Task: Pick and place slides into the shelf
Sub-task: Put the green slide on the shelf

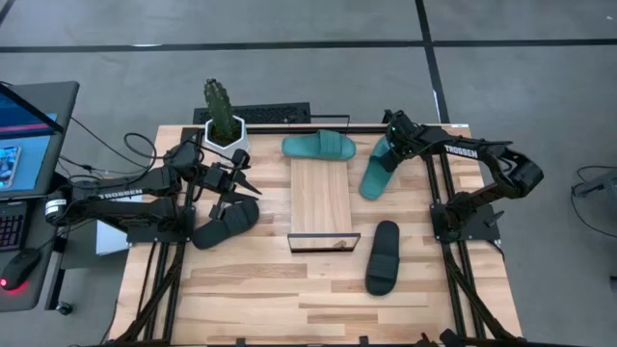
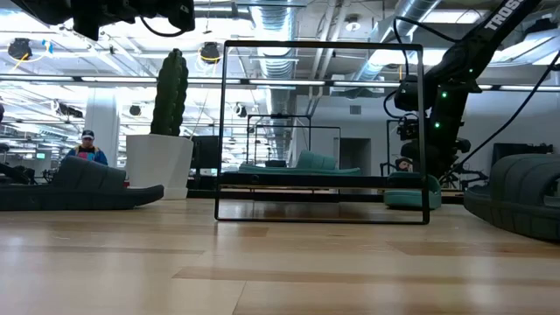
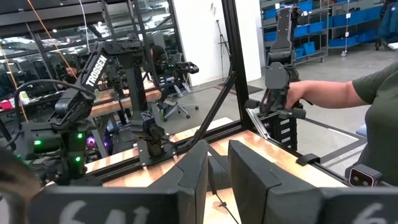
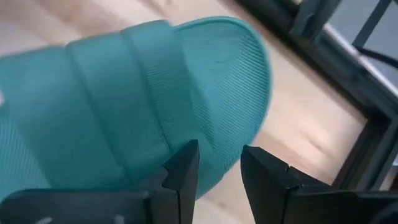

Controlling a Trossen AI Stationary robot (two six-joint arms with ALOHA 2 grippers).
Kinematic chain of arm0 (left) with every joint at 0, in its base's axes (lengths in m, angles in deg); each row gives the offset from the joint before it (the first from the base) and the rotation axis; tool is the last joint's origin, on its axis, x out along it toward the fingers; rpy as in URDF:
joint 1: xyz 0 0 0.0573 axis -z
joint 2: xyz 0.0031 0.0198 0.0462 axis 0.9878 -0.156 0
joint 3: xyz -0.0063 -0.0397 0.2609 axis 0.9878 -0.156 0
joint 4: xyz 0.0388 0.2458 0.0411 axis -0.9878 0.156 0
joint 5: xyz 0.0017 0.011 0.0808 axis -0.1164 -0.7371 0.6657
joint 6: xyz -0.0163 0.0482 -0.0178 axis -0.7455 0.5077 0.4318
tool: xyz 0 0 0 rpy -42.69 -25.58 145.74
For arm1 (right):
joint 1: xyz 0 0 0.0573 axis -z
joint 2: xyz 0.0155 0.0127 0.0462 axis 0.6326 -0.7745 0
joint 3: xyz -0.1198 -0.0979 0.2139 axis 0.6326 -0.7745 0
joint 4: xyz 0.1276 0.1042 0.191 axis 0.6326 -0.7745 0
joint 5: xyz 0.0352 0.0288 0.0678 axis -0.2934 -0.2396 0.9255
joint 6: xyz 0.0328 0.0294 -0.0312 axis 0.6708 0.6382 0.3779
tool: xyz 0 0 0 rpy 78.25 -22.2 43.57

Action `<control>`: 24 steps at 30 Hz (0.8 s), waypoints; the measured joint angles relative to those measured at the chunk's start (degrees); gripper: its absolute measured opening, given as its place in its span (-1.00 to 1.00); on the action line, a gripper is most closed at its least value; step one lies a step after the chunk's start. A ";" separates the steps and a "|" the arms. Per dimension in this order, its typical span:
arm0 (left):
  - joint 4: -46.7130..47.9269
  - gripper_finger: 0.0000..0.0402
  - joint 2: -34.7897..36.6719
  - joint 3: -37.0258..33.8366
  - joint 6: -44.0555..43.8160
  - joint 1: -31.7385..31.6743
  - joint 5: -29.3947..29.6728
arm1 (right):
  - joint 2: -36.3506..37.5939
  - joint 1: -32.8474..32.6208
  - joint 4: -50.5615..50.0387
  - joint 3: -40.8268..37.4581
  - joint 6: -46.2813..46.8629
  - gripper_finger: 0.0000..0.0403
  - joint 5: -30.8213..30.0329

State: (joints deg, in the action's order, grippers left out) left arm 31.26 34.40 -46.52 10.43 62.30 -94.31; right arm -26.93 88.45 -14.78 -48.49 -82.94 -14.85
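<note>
Right gripper (image 4: 219, 168): poised over the toe end of a teal-green ribbed rubber slide (image 1: 377, 170) lying at the far right, just beside the long light-wood, black-wire-framed shelf (image 1: 319, 200); jaws narrowly apart, gripping nothing. Risk: so small a gap may shove the sandal aside or pinch only its rim, so that it slips. Left gripper (image 3: 216, 169): raised at far left, fingers slightly apart, empty.

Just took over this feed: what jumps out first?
The shelf stands mid-table, with one teal slide lying across its far end. The right tool hangs over a second teal slide beside the shelf. The left tool hovers by a black slide; another black slide lies near the front right.
</note>
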 joint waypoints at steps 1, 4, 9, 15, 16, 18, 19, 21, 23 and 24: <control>0.00 -0.73 0.00 0.00 -0.02 0.00 0.00 | 0.00 -0.60 -0.68 0.00 0.01 -0.44 0.01; -0.01 -0.73 0.00 0.00 -0.05 0.01 0.00 | 0.00 -2.25 -2.57 0.00 0.14 -0.44 -0.01; 0.00 -0.73 0.00 0.00 -0.50 0.02 0.00 | 0.00 -4.28 -4.87 0.00 2.59 -0.44 -0.33; 0.00 -0.73 0.00 0.00 -0.50 0.00 -0.02 | 0.02 -5.39 -8.33 0.96 5.85 -0.44 -1.07; 0.00 -0.73 0.00 0.00 -0.50 0.01 -0.01 | 0.04 -5.54 -9.26 1.42 6.41 -0.44 -1.65; 0.00 -0.73 0.00 0.00 -0.50 0.00 0.00 | 0.43 -5.74 -10.66 2.12 7.25 -0.44 -3.22; 0.00 -0.73 0.00 0.00 -0.51 0.01 0.00 | 0.85 -5.74 -11.15 2.43 7.51 -0.44 -4.18; 0.00 -0.73 0.00 0.00 -0.51 0.02 0.00 | 1.89 -5.74 -11.15 2.89 7.57 -0.44 -5.70; 0.00 -0.73 0.00 0.00 -0.52 0.02 0.00 | 3.21 -5.58 -11.03 3.42 7.53 -0.44 -7.13; 0.02 -0.73 0.00 0.00 -0.52 0.00 0.00 | 3.63 -5.29 -10.89 3.66 7.22 -0.44 -7.43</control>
State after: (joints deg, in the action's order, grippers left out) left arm 31.28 34.40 -46.52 9.91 62.30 -94.31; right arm -23.30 83.16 -25.66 -44.84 -75.72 -22.28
